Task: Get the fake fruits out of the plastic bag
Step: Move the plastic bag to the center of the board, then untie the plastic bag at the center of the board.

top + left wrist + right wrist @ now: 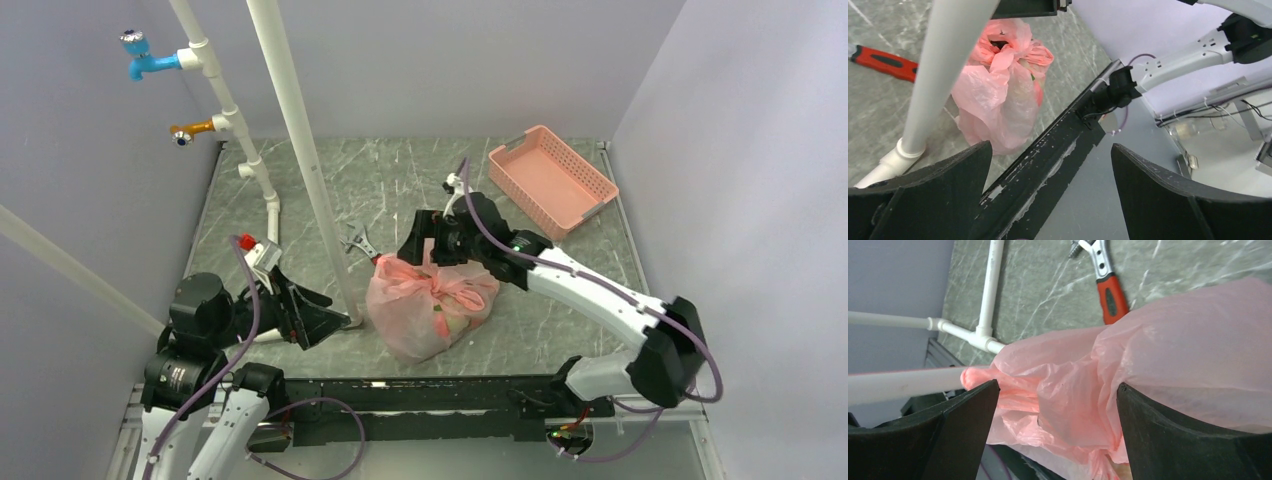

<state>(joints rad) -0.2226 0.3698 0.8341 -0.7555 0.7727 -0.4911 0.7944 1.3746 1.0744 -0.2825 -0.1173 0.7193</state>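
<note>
Grey-green marbled tabletop (pixel 400 180), closed in by pale lilac walls (pixel 450 60) on the left, far and right sides. Along the left, white plastic pipework (pixel 300 150) rising from the surface, carrying two taps: one blue (pixel 140 62), one orange-brass (pixel 192 129).

At far right, one rigid pink slotted basket (pixel 552 180), well apart from everything else.

Near the middle, close to the near edge, one thin translucent pink plastic bag (pixel 430 305): a slumped lump, slightly longer left to right, with gathered handles bunched on top and facing up. Just beyond its far-left side, one red-handled wrench (pixel 1110 297), flat on the marble.

Inside the bag, fake fruits (pixel 447 322) seen only as dim green-yellow patches through the film; number impossible to tell.

Right gripper (pixel 1056 385) over the far top of the bag, jaws spread wide, pink folds lying between the fingers but not pinched. Left gripper (pixel 1051 146) at near left, beside the pipe foot, jaws equally wide, holding nothing, short of the bag.
</note>
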